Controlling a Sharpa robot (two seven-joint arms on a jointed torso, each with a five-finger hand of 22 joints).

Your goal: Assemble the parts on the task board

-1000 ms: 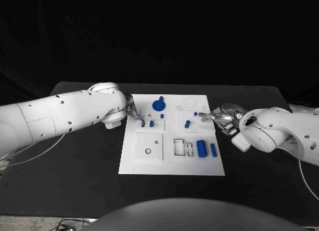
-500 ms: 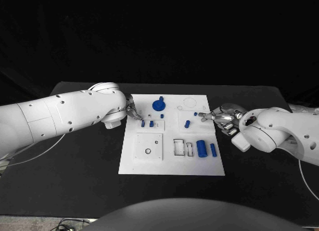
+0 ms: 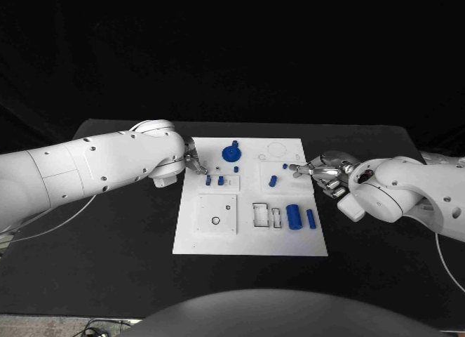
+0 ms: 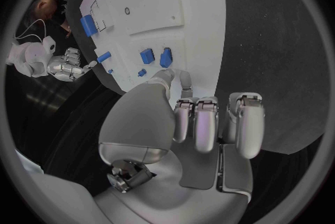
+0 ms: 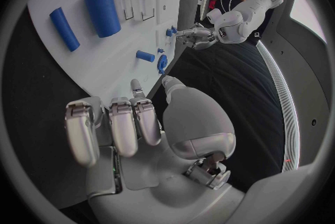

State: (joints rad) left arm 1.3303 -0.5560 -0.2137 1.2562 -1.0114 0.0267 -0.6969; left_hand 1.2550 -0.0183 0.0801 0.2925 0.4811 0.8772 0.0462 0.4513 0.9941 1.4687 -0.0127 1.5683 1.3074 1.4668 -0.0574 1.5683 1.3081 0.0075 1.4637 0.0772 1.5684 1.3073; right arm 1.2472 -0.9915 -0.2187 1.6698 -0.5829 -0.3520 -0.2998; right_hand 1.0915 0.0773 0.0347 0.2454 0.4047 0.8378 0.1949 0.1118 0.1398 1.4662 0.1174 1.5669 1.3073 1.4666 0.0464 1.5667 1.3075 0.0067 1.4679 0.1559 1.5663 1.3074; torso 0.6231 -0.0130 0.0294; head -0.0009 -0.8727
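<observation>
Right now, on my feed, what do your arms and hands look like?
Both arms are glossy white, rounded shells dotted with small dark screw holes. A thin white cable trails beside each arm on the table. The left hand and right hand are silver metal, with segmented fingers and smooth, domed thumb bases.

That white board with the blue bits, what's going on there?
A two-armed robot is working over the task board. Its left hand reaches in at the board's left edge, fingers beside two small upright blue parts. Its right hand sits at the right edge. Neither visibly holds a part. Two blue cylinders lie loose.
</observation>
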